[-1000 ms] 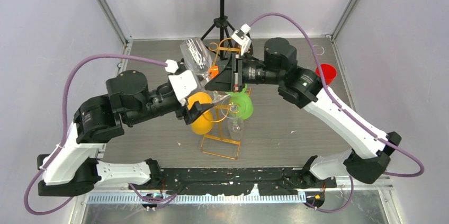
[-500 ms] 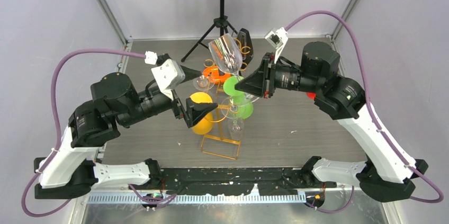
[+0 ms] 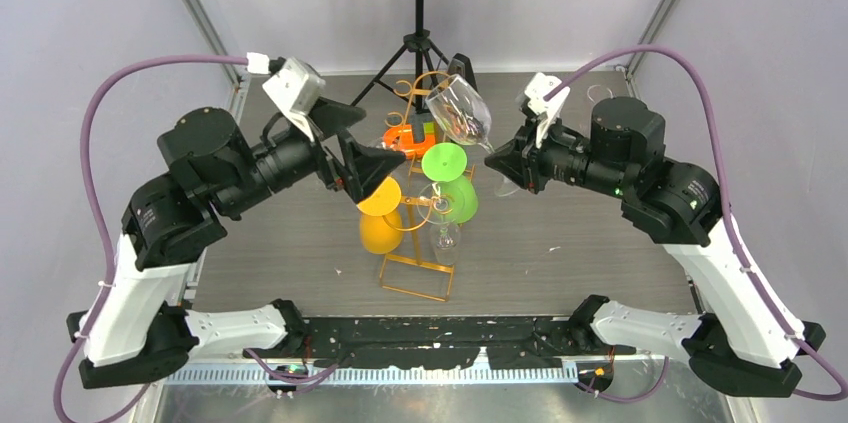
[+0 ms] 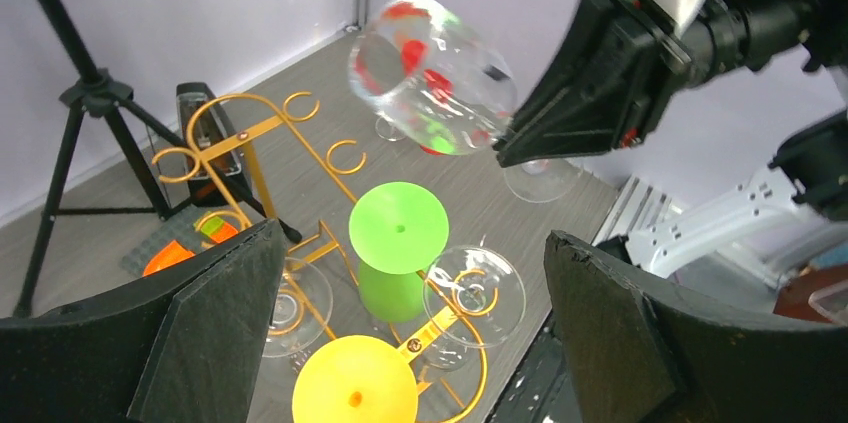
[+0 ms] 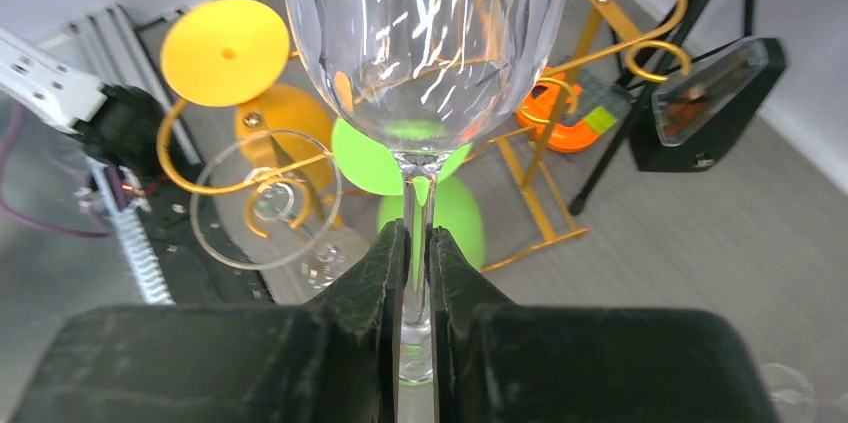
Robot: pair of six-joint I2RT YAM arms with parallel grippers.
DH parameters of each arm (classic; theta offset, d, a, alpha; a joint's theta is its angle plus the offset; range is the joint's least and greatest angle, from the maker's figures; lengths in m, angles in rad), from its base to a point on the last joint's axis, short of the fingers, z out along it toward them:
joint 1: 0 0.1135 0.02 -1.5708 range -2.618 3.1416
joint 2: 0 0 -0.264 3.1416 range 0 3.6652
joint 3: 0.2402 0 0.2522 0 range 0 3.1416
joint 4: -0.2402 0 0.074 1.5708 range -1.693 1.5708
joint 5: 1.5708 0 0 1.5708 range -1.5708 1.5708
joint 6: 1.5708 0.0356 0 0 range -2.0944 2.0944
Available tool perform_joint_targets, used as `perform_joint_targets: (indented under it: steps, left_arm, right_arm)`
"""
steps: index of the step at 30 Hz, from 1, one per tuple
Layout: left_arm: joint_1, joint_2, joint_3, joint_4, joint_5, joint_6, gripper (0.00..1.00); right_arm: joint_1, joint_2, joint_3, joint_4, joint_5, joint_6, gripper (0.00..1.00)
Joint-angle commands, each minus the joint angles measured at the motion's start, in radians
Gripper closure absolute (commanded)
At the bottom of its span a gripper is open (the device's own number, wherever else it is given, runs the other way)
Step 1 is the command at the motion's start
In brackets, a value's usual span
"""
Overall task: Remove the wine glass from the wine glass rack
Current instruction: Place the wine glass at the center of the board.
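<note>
My right gripper (image 3: 500, 155) is shut on the stem of a clear wine glass (image 3: 460, 111) and holds it tilted in the air, just right of the rack's top. In the right wrist view its pads (image 5: 392, 263) pinch the stem below the bowl (image 5: 425, 33). The gold wire wine glass rack (image 3: 415, 265) stands mid-table. Green (image 3: 445, 161), yellow (image 3: 380, 198) and clear (image 3: 445, 238) glasses hang on it upside down. My left gripper (image 3: 358, 158) is open and empty above the rack's left side. The held glass (image 4: 430, 73) and the rack (image 4: 240, 133) show in the left wrist view.
A black tripod music stand (image 3: 418, 3) stands behind the rack. A small black device (image 3: 462, 68) sits beside the rack's far end and shows in the right wrist view (image 5: 715, 93). The walls of the cell close in on both sides.
The right arm has carried the clear glass from the rack's left side to the right, off the rack. The left gripper has risen.
</note>
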Motion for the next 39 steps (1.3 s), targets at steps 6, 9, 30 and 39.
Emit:
perform_joint_targets:
  steps: [6,9,30,39]
  left_arm:
    - [0.256,-0.022,-0.023,0.067,0.281,-0.245,0.01]
    - [0.334,-0.018,-0.036,0.074,0.342,-0.305,0.01]
    - [0.65,-0.033,-0.232,0.201,0.779,-0.626,0.2]
    - [0.65,-0.051,-0.264,0.168,0.803,-0.606,0.23]
  right_arm:
    - [0.0,-0.096,-0.046,0.104,0.061,-0.377,0.94]
    - [0.011,-0.101,-0.068,0.12,0.085,-0.459,0.94]
    - [0.245,-0.016,-0.01,0.217,0.283,-0.789,0.94]
    - [0.303,0.037,0.043,0.232,0.336,-0.825,0.94]
